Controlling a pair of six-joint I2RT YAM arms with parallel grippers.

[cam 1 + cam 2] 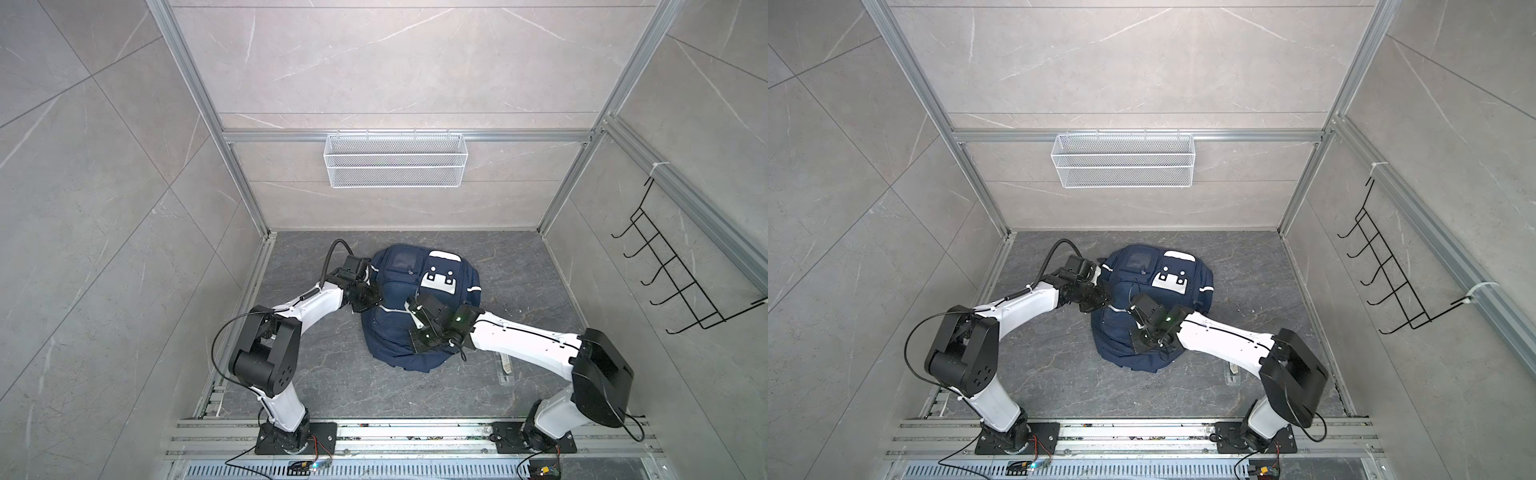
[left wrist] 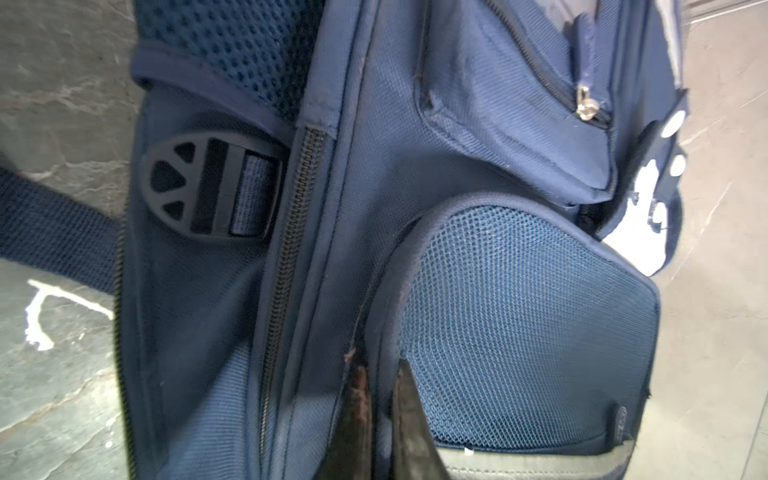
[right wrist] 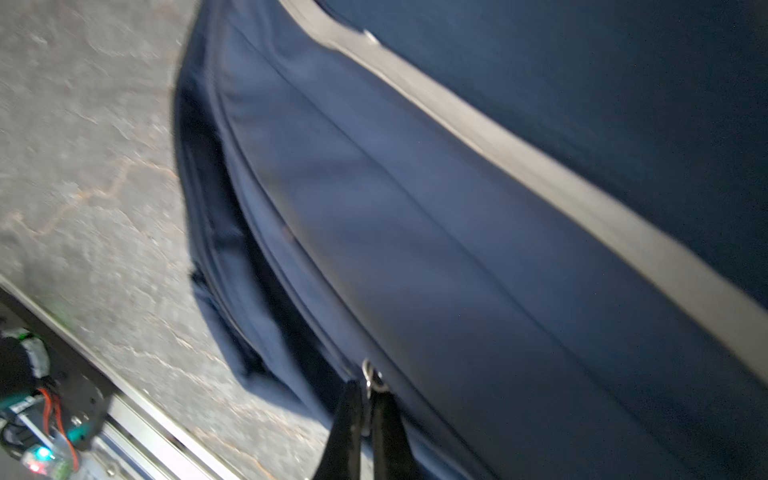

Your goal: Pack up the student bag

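The student bag [image 1: 419,291] [image 1: 1152,328], a navy backpack with white patches, lies on the dark stone floor between both arms. In the left wrist view my left gripper [image 2: 377,376] is shut on a fold of the bag's side fabric beside the rim of a mesh pocket [image 2: 523,324]. In the right wrist view my right gripper [image 3: 369,390] is shut on a small metal zipper pull [image 3: 371,376] at the bag's lower seam, below the silver stripe [image 3: 540,166]. In both top views the wrists hide the fingertips.
A white wire basket [image 1: 395,160] hangs on the back wall. On the right wall there is a black hook rack [image 1: 673,270]. A clear flat object [image 1: 505,368] lies on the floor under the right arm. A strap [image 2: 54,224] and buckle [image 2: 208,187] lie at the bag's side.
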